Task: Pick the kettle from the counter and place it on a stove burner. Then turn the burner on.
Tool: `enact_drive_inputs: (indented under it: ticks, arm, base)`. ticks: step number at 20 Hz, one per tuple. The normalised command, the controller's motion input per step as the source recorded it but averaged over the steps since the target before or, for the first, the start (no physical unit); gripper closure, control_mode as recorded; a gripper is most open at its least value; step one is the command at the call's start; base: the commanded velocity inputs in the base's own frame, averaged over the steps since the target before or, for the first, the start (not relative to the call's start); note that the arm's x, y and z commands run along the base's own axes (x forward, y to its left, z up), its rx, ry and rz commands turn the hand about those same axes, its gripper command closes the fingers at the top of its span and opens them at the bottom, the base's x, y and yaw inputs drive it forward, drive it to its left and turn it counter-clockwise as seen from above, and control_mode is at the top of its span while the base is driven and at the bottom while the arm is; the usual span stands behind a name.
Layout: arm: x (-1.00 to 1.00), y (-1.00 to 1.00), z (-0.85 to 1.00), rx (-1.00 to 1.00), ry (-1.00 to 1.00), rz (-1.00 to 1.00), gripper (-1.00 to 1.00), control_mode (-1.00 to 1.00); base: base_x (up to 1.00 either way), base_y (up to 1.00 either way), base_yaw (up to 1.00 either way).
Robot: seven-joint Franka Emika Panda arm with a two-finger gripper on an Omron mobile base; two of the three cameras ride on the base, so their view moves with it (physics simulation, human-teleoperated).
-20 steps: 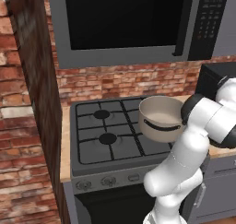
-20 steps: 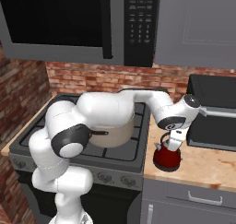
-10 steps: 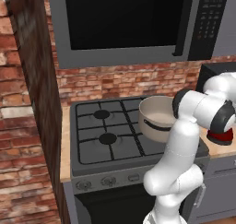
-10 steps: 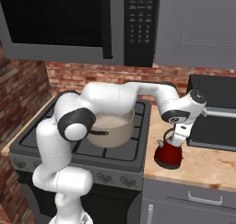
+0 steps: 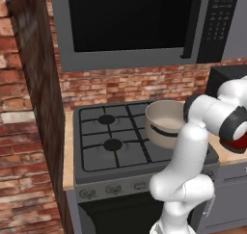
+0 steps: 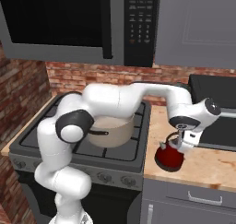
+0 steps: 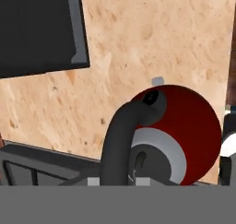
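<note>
So far only the first step is under way. On the left, the stove's free front-left stove burner (image 5: 112, 144) sits bare under its grate, and the knobs on the front panel look untouched. Next comes the big beige pot (image 6: 110, 131), occupying the stove's right side. Right of that, on the counter (image 6: 216, 161) just beside the stove edge, stands the kettle (image 6: 169, 156), not yet lifted. The gripper (image 6: 183, 144) is down at its looped handle (image 7: 120, 135), fingers drawn narrow and apparently clamped on the loop. Lifting, carrying, setting down and lighting the burner all remain.
</note>
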Motion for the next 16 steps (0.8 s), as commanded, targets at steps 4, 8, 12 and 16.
enact_drive_inputs:
  ticks: [4, 8, 12, 16]
  arm:
    - [-0.75, 0.13, 0.37, -0.02, -0.23, 0.05, 1.0, -1.0]
    - [-0.61, 0.35, 0.43, -0.06, -0.11, 0.1, 1.0, -1.0]
    - [-0.47, 0.53, 0.42, -0.1, -0.02, 0.13, 1.0, -1.0]
    - [-0.27, 0.61, 0.39, -0.13, 0.0, 0.14, 1.0, -1.0]
  base:
    - [0.0, 0.0, 0.0]
    - [0.0, 0.0, 0.0]
    - [0.0, 0.0, 0.0]
    - [0.0, 0.0, 0.0]
